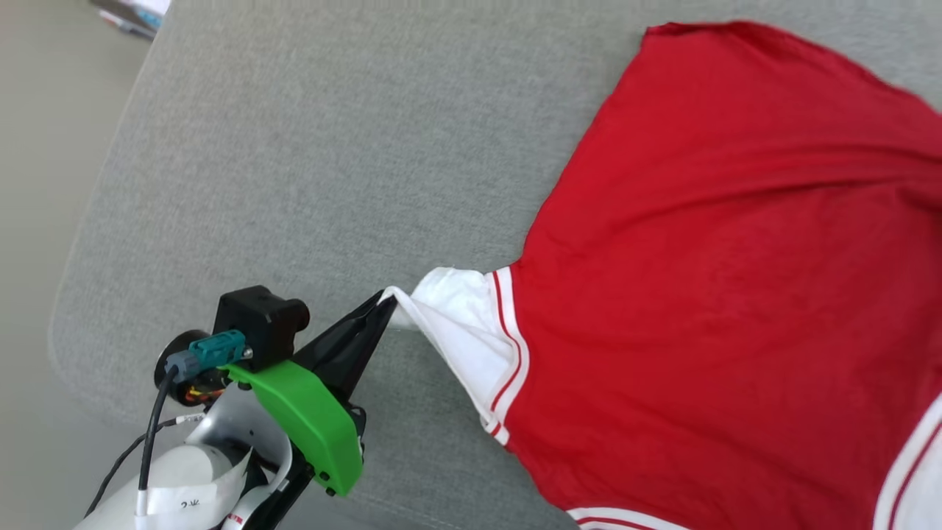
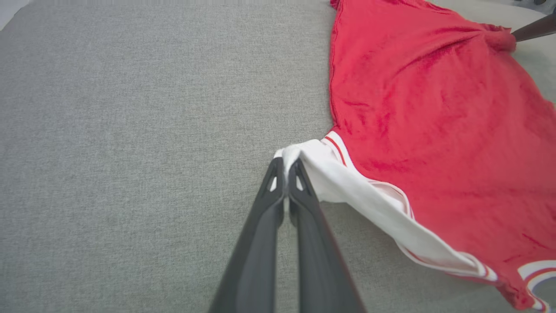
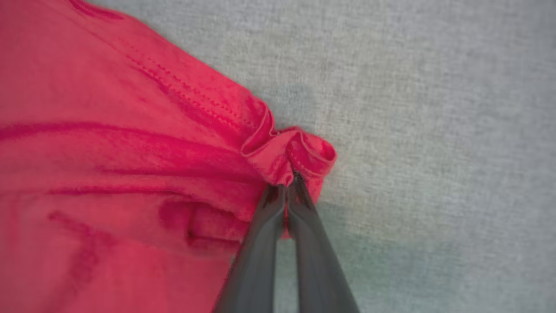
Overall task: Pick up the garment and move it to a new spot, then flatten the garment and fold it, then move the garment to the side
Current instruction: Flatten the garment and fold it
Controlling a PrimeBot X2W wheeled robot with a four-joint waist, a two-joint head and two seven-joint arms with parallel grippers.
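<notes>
Left wrist view: left tool (image 2: pixel 286 165) grips the garment (image 2: pixel 434 130) by its white sleeve, right tool (image 3: pixel 286 183) its red hem.

The supporting surface was a grey woven cushion (image 1: pixel 294 147), flat and even, with a rounded corner at the lower left of the head view. One item lay on it: a red shirt (image 1: pixel 721 258), spread plain side up over the right-hand part. Its white sleeve (image 1: pixel 471 324), edged with red stripes, was drawn out leftward to a point. Long creases ran across the red body. One hem corner (image 3: pixel 295 152) was bunched into a small fold against the grey fabric.
</notes>
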